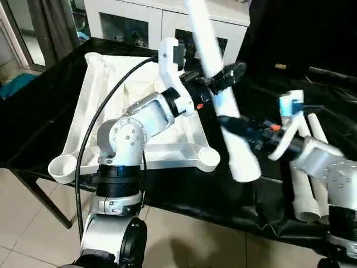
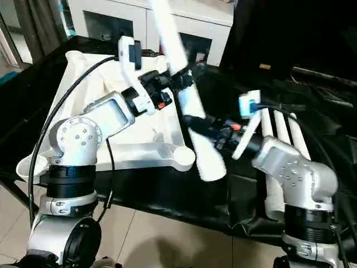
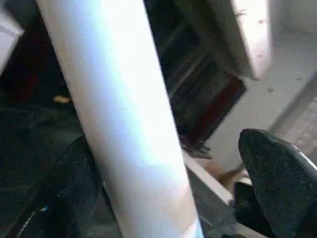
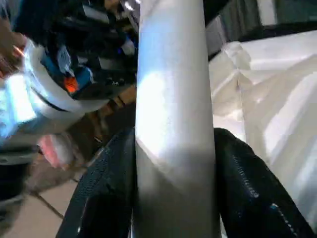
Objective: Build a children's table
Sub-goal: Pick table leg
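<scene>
Leg-fitting step: right claw (image 1: 237, 127) pinches a white leg (image 1: 220, 92) held aloft just beside the upturned tabletop (image 1: 111, 100), left claw (image 1: 223, 77) spread around it; next, probably steer its end into the near corner socket (image 1: 207, 158).

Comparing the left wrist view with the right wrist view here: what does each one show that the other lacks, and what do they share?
Left wrist alone: the left gripper standing wide, one finger well clear of the leg, with the white cabinet behind.

Right wrist alone: the right gripper clamped on the leg, both fingers pressed against it, and the table top beside it.

Both: the same white tube leg running between black fingers.
</scene>
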Available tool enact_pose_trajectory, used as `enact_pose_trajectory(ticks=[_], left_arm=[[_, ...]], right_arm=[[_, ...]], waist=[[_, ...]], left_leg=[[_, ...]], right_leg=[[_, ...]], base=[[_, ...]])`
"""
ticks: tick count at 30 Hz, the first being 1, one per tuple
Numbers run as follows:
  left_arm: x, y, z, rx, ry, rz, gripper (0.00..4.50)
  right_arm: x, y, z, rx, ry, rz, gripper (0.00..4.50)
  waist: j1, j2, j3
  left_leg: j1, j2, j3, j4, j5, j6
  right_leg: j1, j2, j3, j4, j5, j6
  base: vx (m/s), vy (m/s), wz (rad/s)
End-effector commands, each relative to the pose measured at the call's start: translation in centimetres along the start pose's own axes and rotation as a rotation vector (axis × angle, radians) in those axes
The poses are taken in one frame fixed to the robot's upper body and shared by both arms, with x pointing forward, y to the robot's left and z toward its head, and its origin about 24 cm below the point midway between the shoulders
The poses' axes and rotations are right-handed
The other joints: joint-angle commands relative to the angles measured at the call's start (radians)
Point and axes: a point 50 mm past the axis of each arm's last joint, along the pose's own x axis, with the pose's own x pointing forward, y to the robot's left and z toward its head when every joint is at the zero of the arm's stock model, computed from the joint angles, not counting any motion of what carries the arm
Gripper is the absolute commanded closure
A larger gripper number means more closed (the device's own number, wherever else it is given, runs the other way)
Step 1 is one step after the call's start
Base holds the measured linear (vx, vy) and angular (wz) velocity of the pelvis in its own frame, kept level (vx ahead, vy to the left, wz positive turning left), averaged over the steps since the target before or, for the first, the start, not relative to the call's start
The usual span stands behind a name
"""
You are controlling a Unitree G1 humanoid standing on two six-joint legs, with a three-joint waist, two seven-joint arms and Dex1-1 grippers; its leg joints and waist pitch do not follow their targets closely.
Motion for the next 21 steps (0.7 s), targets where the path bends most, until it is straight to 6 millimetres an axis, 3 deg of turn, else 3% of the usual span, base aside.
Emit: enact_pose_trajectory(ticks=[1,6,11,15,16,18,21], left_arm=[[0.4,-0.1,-0.5,-0.004,0.022,0.049,0.27],[0.6,0.2,-0.4,-0.013,-0.004,0.113,0.64],[0.6,0.8,0.1,0.003,-0.025,0.209,0.96],[0.6,1.0,0.4,-0.008,-0.051,0.248,1.23],[0.6,1.1,0.4,-0.006,-0.053,0.254,1.29],[0.5,1.4,0.3,0.004,-0.05,0.286,1.56],[0.5,1.7,0.3,-0.018,-0.064,0.321,1.73]], right_arm=[[1.0,-0.2,0.5,-0.12,0.031,-0.102,2.69],[2.6,0.4,-0.3,-0.169,0.079,-0.118,2.69],[3.9,-0.3,-1.1,-0.325,0.181,-0.253,2.7],[4.4,-0.2,-1.9,-0.344,0.195,-0.259,2.7],[4.5,-0.1,-2.0,-0.351,0.199,-0.262,2.7],[4.9,-0.1,-2.1,-0.357,0.197,-0.28,2.7],[5.5,0.0,-2.0,-0.363,0.182,-0.293,2.7]], waist=[[0.003,-0.008,-0.073],[-0.002,-0.01,-0.074],[-0.004,-0.007,-0.074],[-0.004,-0.007,-0.074],[-0.005,-0.015,-0.074],[-0.005,-0.009,-0.073],[-0.006,-0.011,-0.073]], left_leg=[[0.004,0.036,-0.009,-0.059,-0.048,0.019],[0.003,0.037,-0.011,-0.06,-0.047,0.015],[0.005,0.036,-0.011,-0.061,-0.057,0.003],[0.005,0.038,-0.012,-0.061,-0.058,0.009],[0.004,0.038,-0.012,-0.061,-0.055,0.011],[0.005,0.038,-0.012,-0.062,-0.054,0.012],[0.005,0.037,-0.012,-0.062,-0.066,0.008]], right_leg=[[0.065,-0.074,0.054,-0.076,-0.21,-0.106],[0.065,-0.071,0.054,-0.074,-0.19,-0.1],[0.065,-0.073,0.056,-0.074,-0.188,-0.093],[0.064,-0.072,0.056,-0.07,-0.161,-0.101],[0.065,-0.072,0.056,-0.07,-0.156,-0.102],[0.063,-0.072,0.056,-0.07,-0.155,-0.101],[0.064,-0.072,0.056,-0.07,-0.163,-0.098]], base=[[0.0,0.0,0.0],[0.0,0.0,0.0],[0.0,0.0,0.0],[0.0,0.0,0.0],[0.0,0.0,0.0],[0.0,0.0,0.0],[0.0,0.0,0.0]])
